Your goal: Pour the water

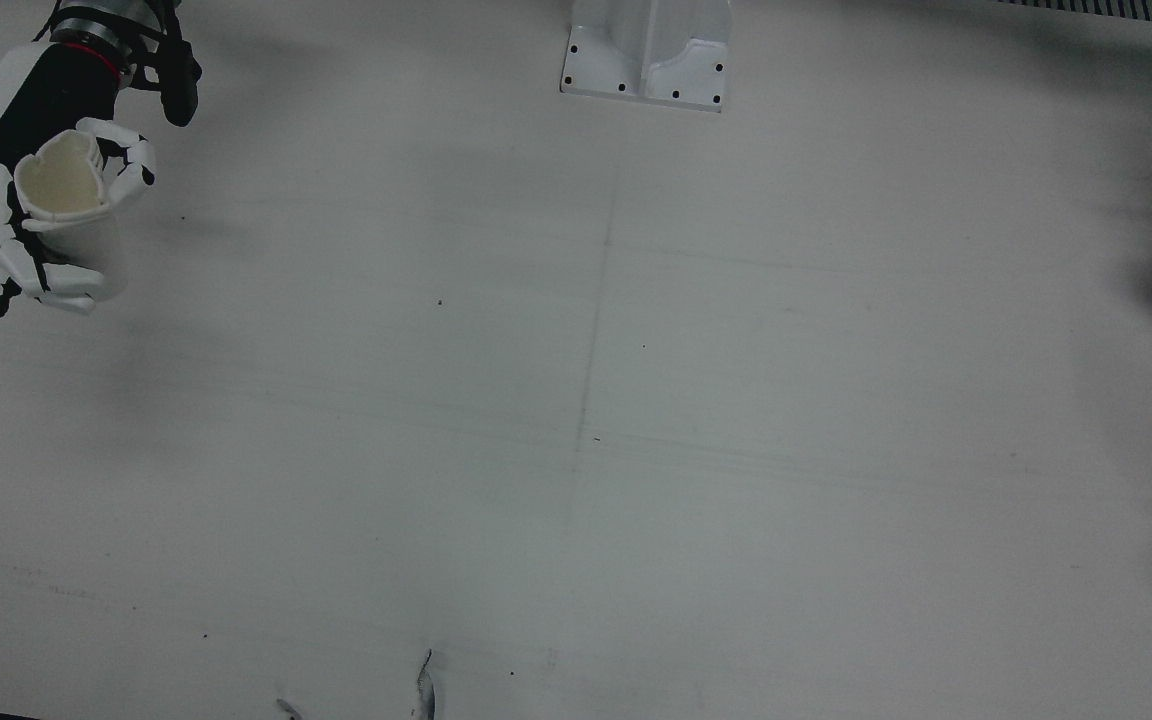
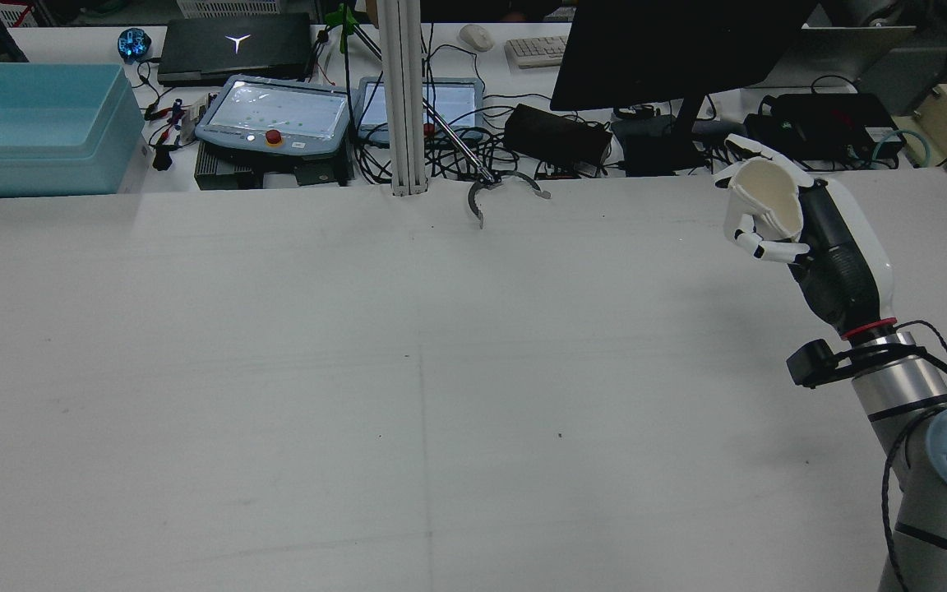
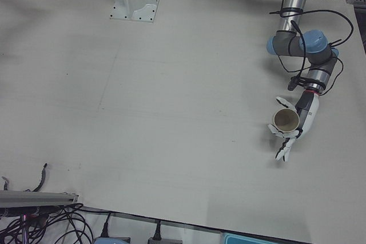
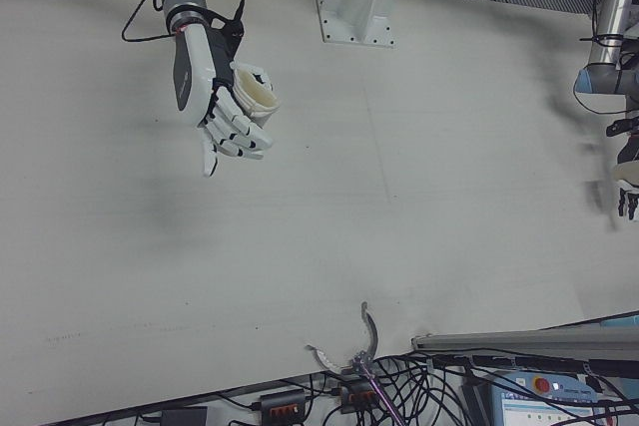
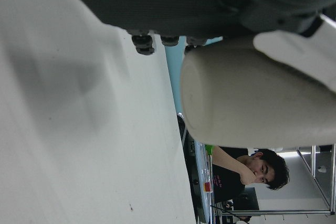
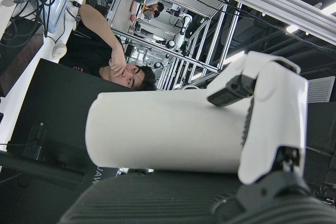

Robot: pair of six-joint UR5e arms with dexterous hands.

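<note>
Each hand grasps a paper cup, right hand (image 1: 41, 215) and cup (image 1: 71, 215) at ten o'clock, left hand (image 3: 291, 124) and cup (image 3: 285, 119) at three; light, probably crushable, so hold mid-wall gently.

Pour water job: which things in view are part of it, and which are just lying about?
Job: right hand holding white cup; left hand holding second cup.
Lying about: curved metal piece, blue bin, teach pendant, laptop.
</note>
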